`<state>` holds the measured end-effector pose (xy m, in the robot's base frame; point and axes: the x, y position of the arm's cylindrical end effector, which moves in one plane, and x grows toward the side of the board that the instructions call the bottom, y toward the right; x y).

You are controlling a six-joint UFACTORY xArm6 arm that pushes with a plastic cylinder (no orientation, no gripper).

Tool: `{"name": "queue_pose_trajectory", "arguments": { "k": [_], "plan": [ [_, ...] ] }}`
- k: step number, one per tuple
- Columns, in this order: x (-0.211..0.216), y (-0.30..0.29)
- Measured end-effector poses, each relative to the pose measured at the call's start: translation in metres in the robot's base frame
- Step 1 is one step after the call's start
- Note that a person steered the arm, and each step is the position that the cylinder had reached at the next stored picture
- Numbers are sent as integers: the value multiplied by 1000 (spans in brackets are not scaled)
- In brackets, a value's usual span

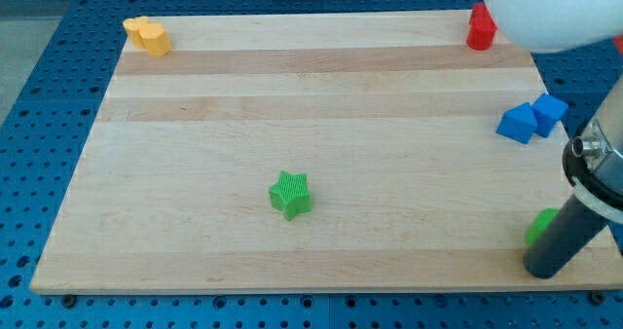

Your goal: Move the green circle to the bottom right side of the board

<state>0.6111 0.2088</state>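
Observation:
A green block [541, 226], partly hidden behind my rod, sits near the board's bottom right corner; its shape cannot be made out. My tip [543, 269] rests on the board just below and touching or nearly touching that green block. A green star [290, 194] lies in the lower middle of the board, far to the left of my tip.
Two yellow blocks [147, 35] sit together at the top left corner. A red block [480, 28] stands at the top right. Two blue blocks [531, 118] lie together at the right edge. The wooden board [292, 86] lies on a blue pegboard table.

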Motion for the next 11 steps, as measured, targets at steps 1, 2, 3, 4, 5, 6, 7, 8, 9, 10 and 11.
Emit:
{"name": "queue_pose_trajectory", "arguments": {
  "k": [1, 2, 3, 4, 5, 6, 7, 8, 9, 10, 11],
  "plan": [
    [5, -14],
    [5, -34],
    [-19, -57],
    [-70, -83],
    [-113, -92],
    [-118, -87],
    [-106, -61],
    [-82, -27],
    [-56, 6],
    [-38, 23],
    [-21, 40]
  ]
}}
